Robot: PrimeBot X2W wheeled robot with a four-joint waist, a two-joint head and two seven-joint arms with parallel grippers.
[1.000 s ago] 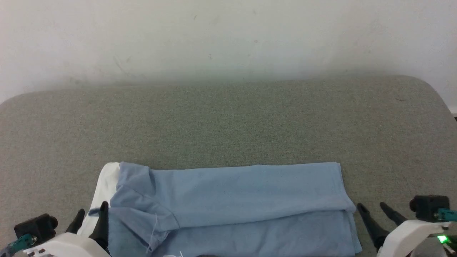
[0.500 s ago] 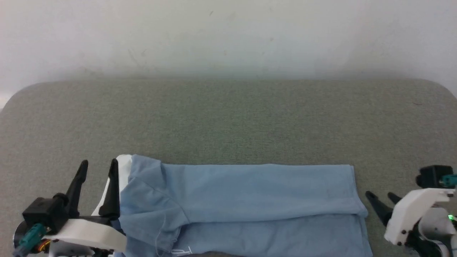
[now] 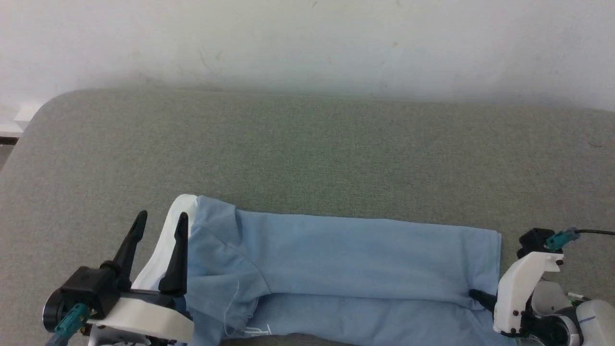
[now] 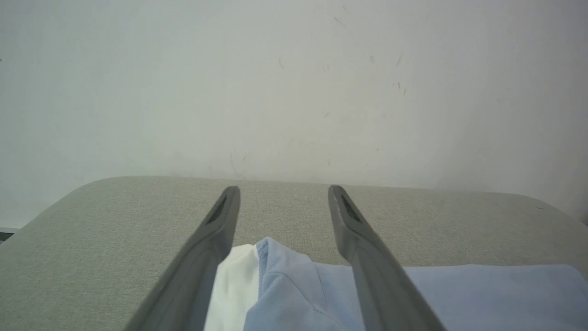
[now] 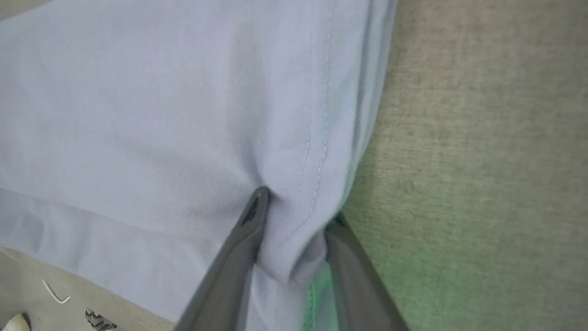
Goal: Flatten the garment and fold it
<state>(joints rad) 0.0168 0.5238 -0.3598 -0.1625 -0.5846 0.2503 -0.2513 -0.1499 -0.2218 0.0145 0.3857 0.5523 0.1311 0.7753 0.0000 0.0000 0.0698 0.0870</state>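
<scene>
Since a second ago my left gripper (image 3: 162,215) has risen over the collar (image 3: 168,230) end, wide and empty. The garment (image 3: 346,259) lies as a long left-to-right band on the worktop (image 3: 307,154); my right gripper (image 5: 300,204) has moved in, pinching its hem (image 5: 321,156).

Grey-green cloth-covered tabletop (image 3: 307,154) with rounded corners, against a white wall (image 3: 307,38), light blue shirt (image 3: 336,259) folded into a long band near its front edge, white collar (image 3: 168,240) at left end
</scene>
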